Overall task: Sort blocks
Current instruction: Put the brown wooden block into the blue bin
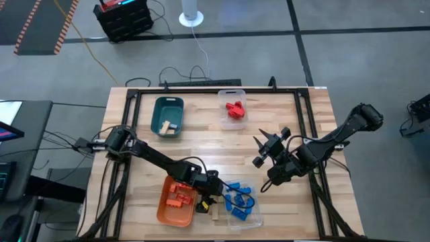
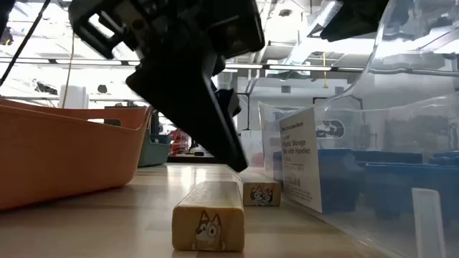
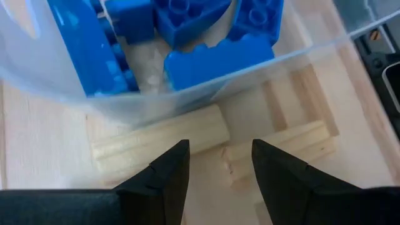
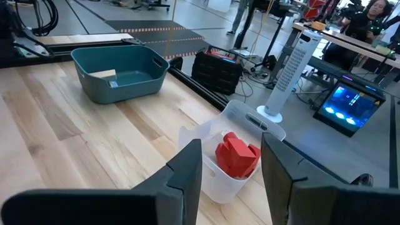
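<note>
I have the left hand [image 3: 215, 164] open above two light-wood rectangular blocks [image 3: 162, 134], lower centre; right hand [image 4: 231, 164] open, empty, mid-right.

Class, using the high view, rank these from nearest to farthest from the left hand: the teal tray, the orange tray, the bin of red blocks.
1. Orange tray, right beside the left hand, near edge.
2. Teal tray, far left.
3. Bin of red blocks, far middle; close to the teal tray's distance.

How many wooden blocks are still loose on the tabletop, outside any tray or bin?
2. Both lie between the orange tray and the clear bin of blue bricks: the near wooden block and the far wooden block. Others may be hidden.
</note>
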